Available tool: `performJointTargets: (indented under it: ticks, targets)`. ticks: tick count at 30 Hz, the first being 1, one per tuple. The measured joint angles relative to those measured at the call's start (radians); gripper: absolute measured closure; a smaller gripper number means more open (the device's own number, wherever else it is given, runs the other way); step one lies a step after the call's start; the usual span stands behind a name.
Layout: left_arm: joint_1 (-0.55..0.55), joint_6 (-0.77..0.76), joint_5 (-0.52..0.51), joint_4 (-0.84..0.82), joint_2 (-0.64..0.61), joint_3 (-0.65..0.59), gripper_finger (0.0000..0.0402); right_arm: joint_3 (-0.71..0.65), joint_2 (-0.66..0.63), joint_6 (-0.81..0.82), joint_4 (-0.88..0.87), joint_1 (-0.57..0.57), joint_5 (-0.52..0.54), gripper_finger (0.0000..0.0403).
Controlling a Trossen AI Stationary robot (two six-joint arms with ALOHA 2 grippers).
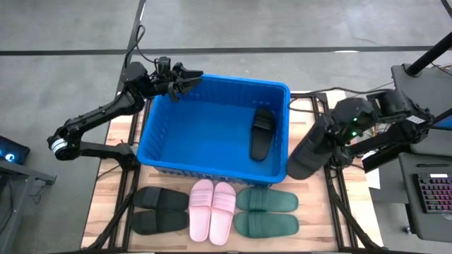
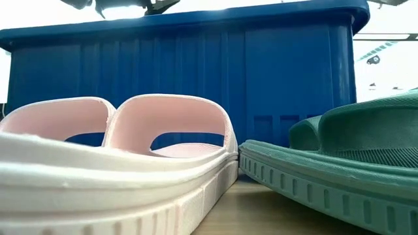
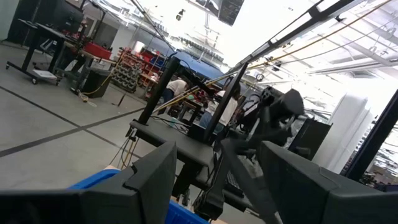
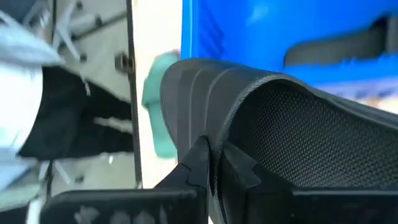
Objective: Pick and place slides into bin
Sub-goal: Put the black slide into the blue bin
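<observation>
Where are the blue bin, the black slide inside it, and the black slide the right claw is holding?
blue bin (image 1: 282, 90), high view, far right rim.
black slide inside it (image 1: 262, 134), high view, mid-sole.
black slide in right claw (image 1: 308, 155), high view, sole.

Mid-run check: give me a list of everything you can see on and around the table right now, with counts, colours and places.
bin: one, bright blue, middle of the table.
black slide in bin: one, by its right wall.
held black slide: one, just outside the bin's right wall.
black pair: two, front left.
pink pair: two, front centre.
green pair: two, front right.
left gripper: open, empty, over the bin's rear left corner.
right gripper: shut on the held black slide.
</observation>
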Motion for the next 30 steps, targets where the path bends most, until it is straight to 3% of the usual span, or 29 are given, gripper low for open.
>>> performJointTargets:
  ticks: [4,7,16,19,25,30]
  targets:
    - [0.0,0.0,-0.002,0.0,0.0,0.0,0.0185,0.048,0.019,-0.004,0.109,0.0,0.074,0.0392]
    - [0.0,-0.001,-0.005,0.0,0.0,0.0,0.0185,0.066,0.036,-0.004,0.219,0.0,0.195,0.0392]
    - [0.0,0.0,-0.056,0.001,0.0,0.001,0.0185,0.058,0.125,-0.008,0.583,0.0,0.773,0.0392]
    - [0.0,0.0,-0.056,0.002,0.0,0.008,0.0185,0.057,0.173,-0.04,0.675,-0.002,0.913,0.0392]
    - [-0.027,0.006,-0.056,0.05,0.001,0.028,0.0185,0.056,0.276,-0.157,0.911,-0.038,0.908,0.0392]
    - [-0.044,0.019,-0.05,0.056,0.009,0.038,0.0185,0.085,0.338,-0.191,0.939,-0.073,0.896,0.0392]
